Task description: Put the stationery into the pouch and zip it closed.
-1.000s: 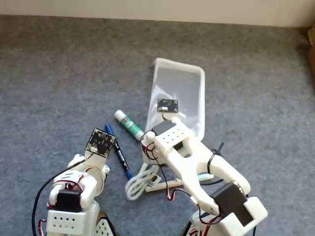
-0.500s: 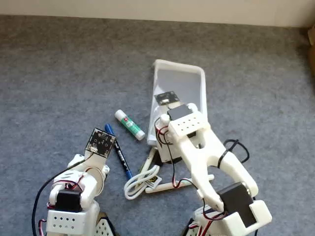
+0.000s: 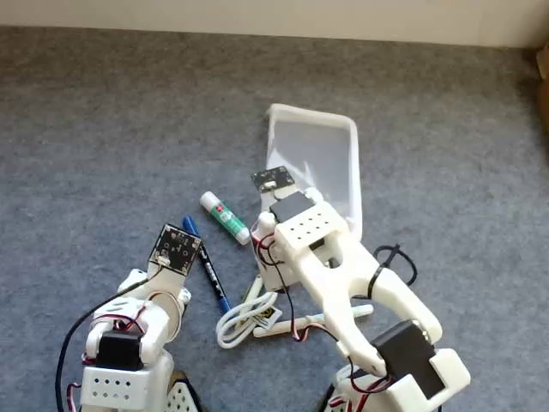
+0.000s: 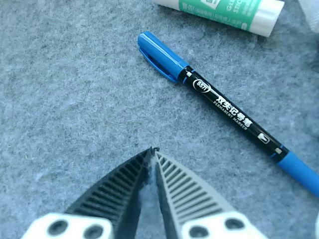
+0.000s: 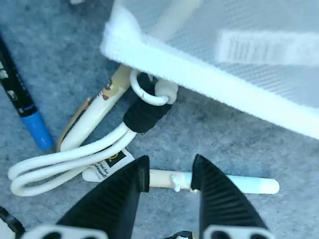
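Note:
A translucent white pouch (image 3: 313, 159) lies flat on the grey carpet, and its zip edge (image 5: 199, 74) crosses the right wrist view. My right gripper (image 5: 169, 172) is open just above a white pen (image 5: 224, 184), close to the pouch's near edge. Next to it are a coiled white cable (image 5: 65, 162) with a black band and a cream pen (image 5: 94, 119). My left gripper (image 4: 152, 152) is shut and holds nothing, a short way from the blue marker (image 4: 224, 112). A green-and-white glue stick (image 3: 225, 217) lies beyond the marker (image 3: 208, 264).
The right arm (image 3: 317, 249) hangs over the pouch's near end and hides part of it. The cable (image 3: 244, 316) and the pens lie between the two arm bases. Open carpet stretches to the left and far side; a pale wall edge runs along the back.
The right arm swung toward the pouch, then came back toward the cable and pens. The pouch's near end has settled flatter. The left arm has not moved.

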You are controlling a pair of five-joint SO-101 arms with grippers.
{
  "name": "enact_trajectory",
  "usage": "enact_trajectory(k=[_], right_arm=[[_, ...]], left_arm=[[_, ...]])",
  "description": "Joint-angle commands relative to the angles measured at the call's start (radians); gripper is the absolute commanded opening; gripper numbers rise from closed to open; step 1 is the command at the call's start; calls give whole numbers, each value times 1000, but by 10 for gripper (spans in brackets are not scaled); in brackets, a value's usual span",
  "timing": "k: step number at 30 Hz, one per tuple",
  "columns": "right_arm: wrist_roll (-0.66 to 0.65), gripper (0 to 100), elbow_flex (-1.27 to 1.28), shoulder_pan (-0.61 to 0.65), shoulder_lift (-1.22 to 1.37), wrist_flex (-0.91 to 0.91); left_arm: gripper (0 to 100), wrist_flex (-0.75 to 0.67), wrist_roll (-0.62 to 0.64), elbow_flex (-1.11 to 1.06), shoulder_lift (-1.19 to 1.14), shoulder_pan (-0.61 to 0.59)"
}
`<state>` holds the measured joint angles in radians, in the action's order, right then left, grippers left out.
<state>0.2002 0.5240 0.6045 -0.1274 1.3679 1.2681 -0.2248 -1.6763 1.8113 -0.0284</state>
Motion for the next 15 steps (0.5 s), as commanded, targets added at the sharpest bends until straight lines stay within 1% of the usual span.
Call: enact_trajectory(k=[1, 3, 9, 15], right_arm=[[26, 170, -45, 13, -59, -104], [28, 170, -31, 13, -58, -163], [112, 170, 51, 18, -59, -269], [112, 170, 127, 30, -58, -352]], left_arm=[[7, 3, -5, -19, 15, -5], [7, 3, -5, -19, 15, -5], [7, 3, -5, -19, 15, -5], [7, 3, -5, -19, 15, -5]])
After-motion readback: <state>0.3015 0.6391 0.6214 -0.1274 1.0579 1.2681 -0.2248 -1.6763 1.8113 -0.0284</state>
